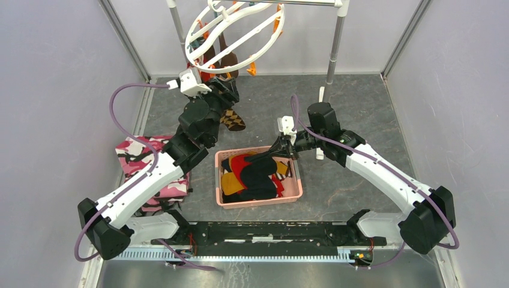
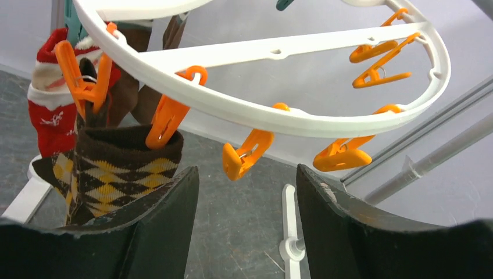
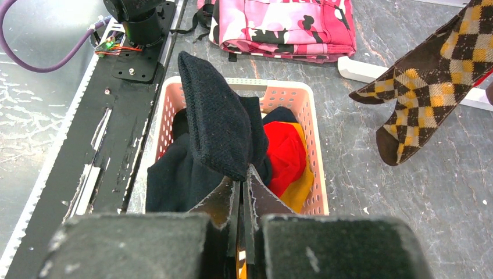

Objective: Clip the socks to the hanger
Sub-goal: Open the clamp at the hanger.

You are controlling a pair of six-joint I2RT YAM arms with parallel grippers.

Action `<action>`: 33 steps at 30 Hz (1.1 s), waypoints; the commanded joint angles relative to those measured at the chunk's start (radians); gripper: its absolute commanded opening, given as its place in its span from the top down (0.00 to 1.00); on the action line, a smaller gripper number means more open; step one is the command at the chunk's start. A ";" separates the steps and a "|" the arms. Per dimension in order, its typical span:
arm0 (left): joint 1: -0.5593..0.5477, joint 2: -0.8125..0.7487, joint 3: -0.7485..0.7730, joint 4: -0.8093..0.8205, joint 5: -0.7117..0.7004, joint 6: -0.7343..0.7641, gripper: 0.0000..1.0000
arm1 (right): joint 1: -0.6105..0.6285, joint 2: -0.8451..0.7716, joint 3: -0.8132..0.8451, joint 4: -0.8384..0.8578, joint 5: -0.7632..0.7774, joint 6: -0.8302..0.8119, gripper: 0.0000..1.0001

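**Left claw released under hanger, right claw clenched on black sock over basket**

Desk [image 1: 372, 102]: dark grey mottled slab, scuffed, filling the whole cell floor. Pale lilac-grey walls [image 1: 54, 90] close it in left, right and at the back, with metal posts running up the corners. A black base plate [image 1: 270, 231] spans the bottom of the top view with both arm bases on it.

Pole rack [image 1: 336, 48]: at top centre of the top view. Its white foot lies on the desk.

Hanger [image 2: 232, 106]: white and ringed, hanging tilted at the top of the top view, left of centre. Orange clips dangle along its rim.

Argyle sock [image 2: 116, 168]: one orange clip [image 2: 165, 119] bites its cuff, and the sock hangs below the ring. A red-and-white sock [image 2: 49, 110] hangs further left.

Left claw [image 2: 247, 174]: released, jaws apart with nothing between them. It sits just under the ring, beside the argyle sock.

Right claw [image 3: 243, 174]: clenched on a black sock [image 3: 218, 110], which stands up out of the jaws over the basket.

Basket [image 1: 294, 191]: pink and perforated, centre of the desk. It holds loose socks [image 3: 285, 154] in red, mustard and black.

Camouflage cloth [image 1: 135, 156]: pink, on the desk at mid-left, partly under the left arm.
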 commanded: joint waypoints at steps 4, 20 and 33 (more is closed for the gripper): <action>-0.005 0.030 0.017 0.104 -0.066 0.098 0.30 | -0.007 -0.001 0.012 0.017 -0.020 -0.003 1.00; -0.005 0.106 0.102 0.052 -0.155 0.045 0.30 | -0.007 -0.005 0.012 0.013 -0.025 -0.008 1.00; -0.003 0.126 0.114 0.076 -0.181 0.080 0.34 | -0.009 -0.005 0.011 0.008 -0.029 -0.011 1.00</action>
